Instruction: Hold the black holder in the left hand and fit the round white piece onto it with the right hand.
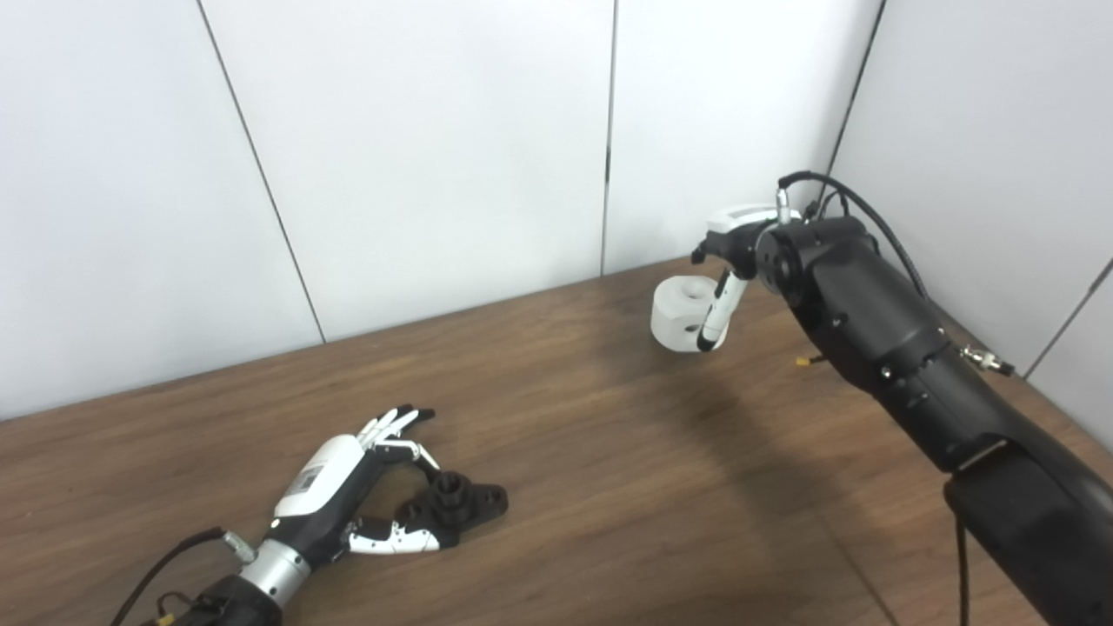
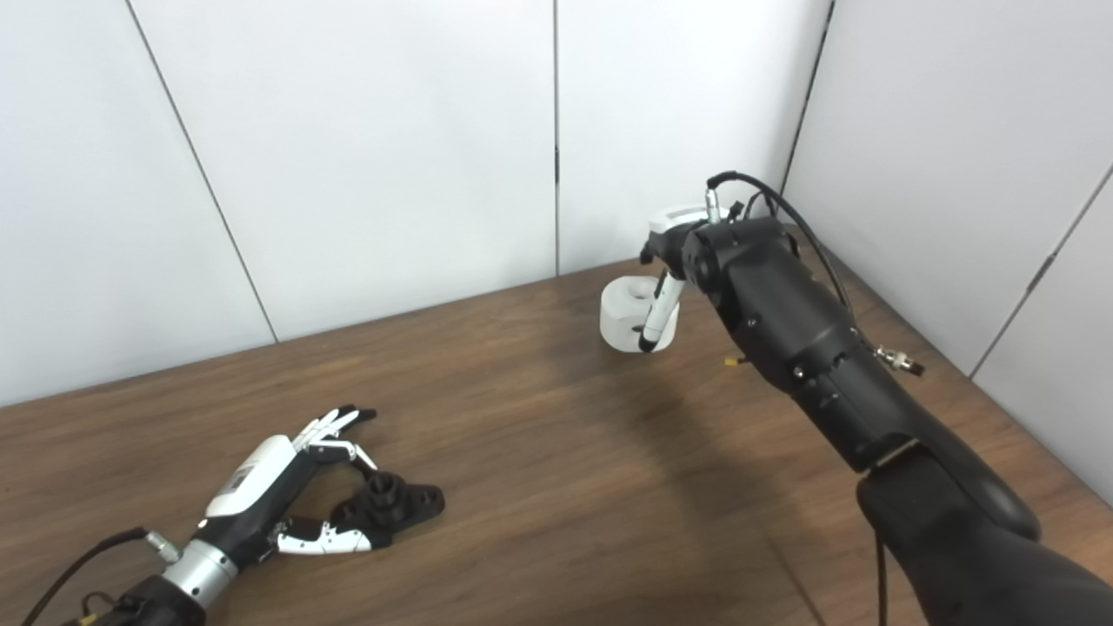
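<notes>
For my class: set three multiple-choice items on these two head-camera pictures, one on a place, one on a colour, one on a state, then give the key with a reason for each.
1. Where is the white piece?
A. far right of the table
B. near left
C. on the holder

2. What colour is the holder?
A. white
B. black
C. red

3. What is the right hand doing?
A. resting open on the table
B. gripping the holder
C. reaching open over the white piece

Key: A, it sits near the back corner; B, it is all black beside the left hand; C, the thumb hangs straight in front of the piece's side.
</notes>
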